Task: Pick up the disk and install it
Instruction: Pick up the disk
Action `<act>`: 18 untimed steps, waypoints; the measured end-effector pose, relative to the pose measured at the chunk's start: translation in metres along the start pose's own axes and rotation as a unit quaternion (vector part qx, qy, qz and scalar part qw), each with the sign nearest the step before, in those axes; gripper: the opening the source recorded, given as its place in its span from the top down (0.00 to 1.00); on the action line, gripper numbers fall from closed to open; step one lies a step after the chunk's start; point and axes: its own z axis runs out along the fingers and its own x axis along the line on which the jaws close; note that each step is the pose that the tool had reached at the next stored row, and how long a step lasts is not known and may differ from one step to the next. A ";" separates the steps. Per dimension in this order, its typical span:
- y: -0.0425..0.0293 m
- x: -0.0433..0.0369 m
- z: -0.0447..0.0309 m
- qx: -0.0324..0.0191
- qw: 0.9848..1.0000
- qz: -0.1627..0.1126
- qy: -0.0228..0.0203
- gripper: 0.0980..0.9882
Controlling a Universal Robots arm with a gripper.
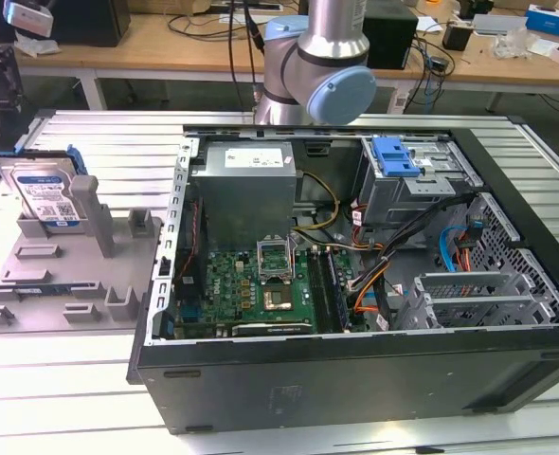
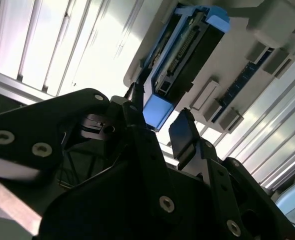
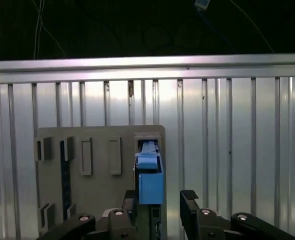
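We are seeing the disk (image 1: 41,194) in the upper left of the exterior view. It is standing on edge in the grey tray (image 1: 66,284), with its label face turned toward the camera, beside the open computer case (image 1: 355,374) at frame centre and right. The arm (image 1: 322,57) is sitting at top centre. In the first wrist view the gripper (image 3: 160,202) is above the disk's blue carrier end with jaws released, grasping nothing. One finger is showing just beside the carrier, and the other finger (image 3: 190,205) is standing apart. The disk is showing its thin edge here, its long axis running straight away from the fingers across the tray.
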 end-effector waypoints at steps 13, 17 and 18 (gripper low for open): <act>0.0006 0.0026 0.0144 -0.007 1.000 -0.003 0.000 0.57; 0.0007 0.0025 0.0188 -0.007 1.000 -0.005 0.000 0.57; 0.0007 0.0025 0.0197 -0.007 1.000 -0.005 0.000 0.57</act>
